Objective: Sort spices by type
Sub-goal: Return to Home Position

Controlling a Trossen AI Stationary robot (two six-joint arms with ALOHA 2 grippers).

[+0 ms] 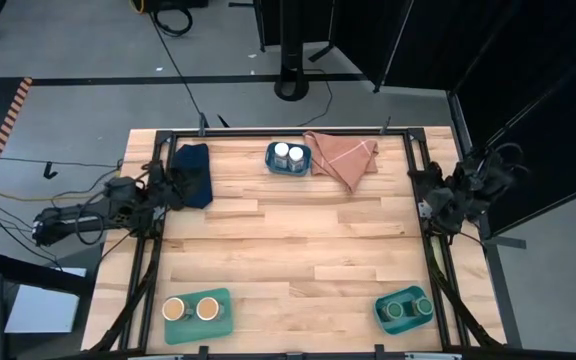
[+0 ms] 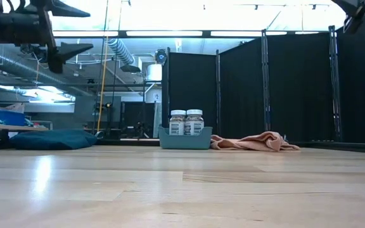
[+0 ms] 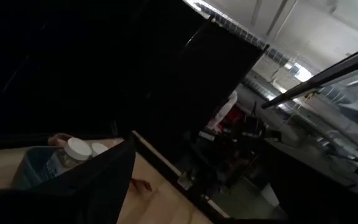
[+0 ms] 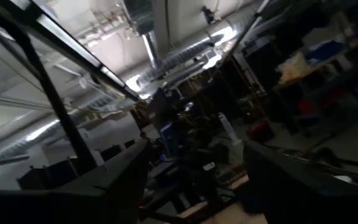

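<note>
Resting in three trays (image 1: 269, 160), six jars (image 2: 194, 121) are counted: two white-lidded (image 1: 281, 152), two tan-lidded (image 1: 175, 309), two green-lidded (image 1: 399, 309). Right gripper (image 4: 196, 149) is held spread (left gripper (image 1: 168, 187): open).

The pale wood-plank table (image 1: 298, 250) carries white-lidded jars (image 1: 281, 152) in a blue tray (image 1: 288, 172), tan-lidded jars (image 1: 175, 309) in a green tray (image 1: 223, 320), green-lidded jars (image 1: 400, 310) in a teal tray (image 1: 383, 320), a navy cloth (image 1: 194, 172) and a salmon-pink cloth (image 1: 346, 156).
</note>
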